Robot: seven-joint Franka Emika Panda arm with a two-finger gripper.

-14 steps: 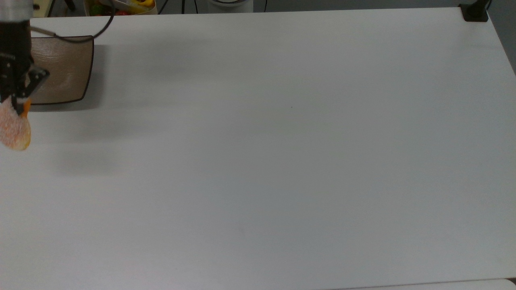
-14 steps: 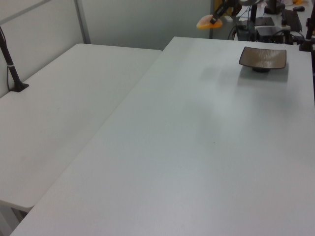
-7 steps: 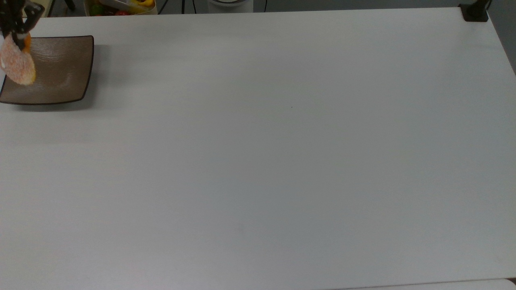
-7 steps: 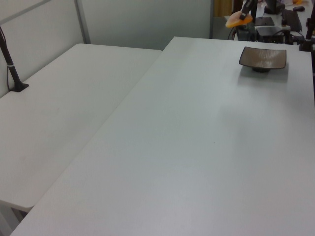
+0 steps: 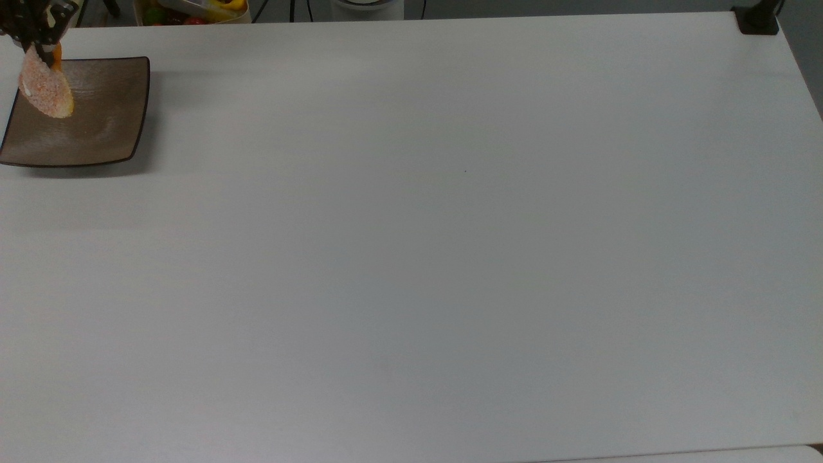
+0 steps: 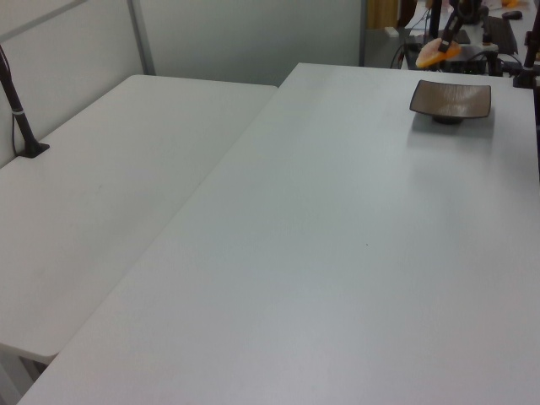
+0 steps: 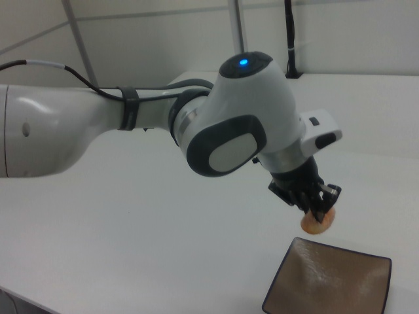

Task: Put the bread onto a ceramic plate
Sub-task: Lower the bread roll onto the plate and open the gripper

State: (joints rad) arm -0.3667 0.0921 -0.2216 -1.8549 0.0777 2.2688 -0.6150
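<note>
1. Across nearly the whole top view spreads the white counter [image 5: 450, 257]; in the left view a second white counter [image 6: 93, 186] butts against its long edge.
2. Over the counter in the right view reaches the white robot arm [image 7: 131, 124], its rounded joint housing bent downward toward the plate.
3. Near the counter's corner at the top view's upper left sits the ceramic plate [image 5: 96, 128], square, brown and glossy, with upturned corners; it rests flat on the counter [image 7: 131, 248], close to the far edge in the left view.
4. Above the plate's rim hangs the end effector [image 7: 317, 209], its dark fingers closed on the upper end of the bread.
5. In that grip the bread [image 5: 46, 93] hangs clear of the plate [image 6: 451, 99], speckled pink face showing in the top view, over the plate's edge at the top view's left.
</note>
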